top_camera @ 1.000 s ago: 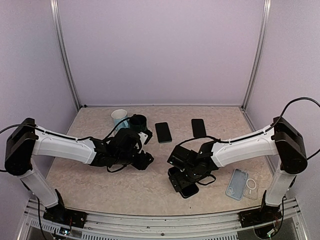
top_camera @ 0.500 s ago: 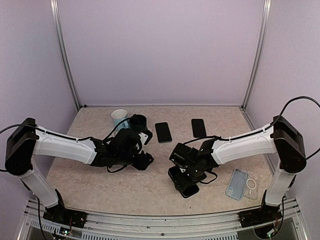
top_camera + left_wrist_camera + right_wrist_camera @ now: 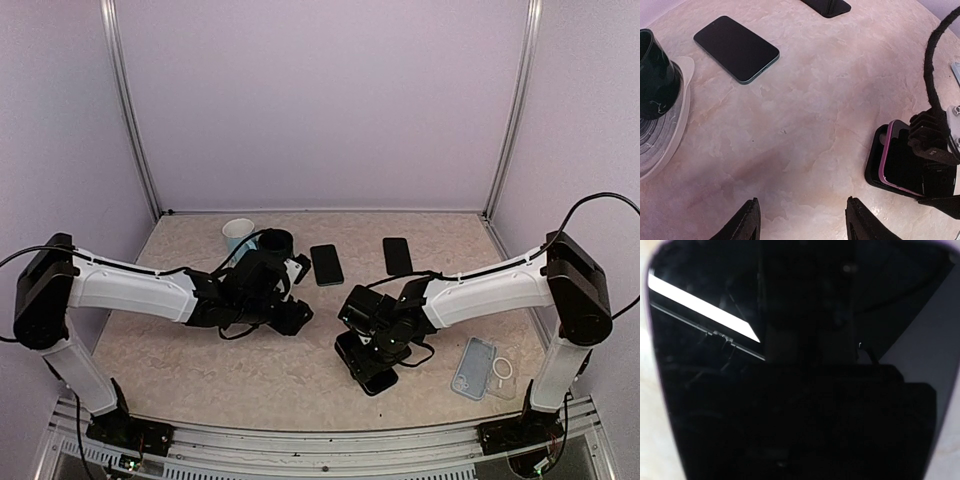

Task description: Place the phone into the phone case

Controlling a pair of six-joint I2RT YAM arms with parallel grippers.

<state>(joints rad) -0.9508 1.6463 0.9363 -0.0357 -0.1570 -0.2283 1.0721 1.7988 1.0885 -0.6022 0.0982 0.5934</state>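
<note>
Left wrist: pink-edged phone (image 3: 895, 162) between right gripper (image 3: 918, 172) fingers (image 3: 934, 142), on black case (image 3: 871, 167)

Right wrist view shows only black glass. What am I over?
Observer: Your right gripper is over a pink-edged phone lying on a black case.
Operator: Is it seated?
Observer: Can't tell; the left wrist view shows the phone's pink edge above the case's rim.
Operator: And the left gripper?
Observer: The left gripper is open and empty, away from the phone.
</note>
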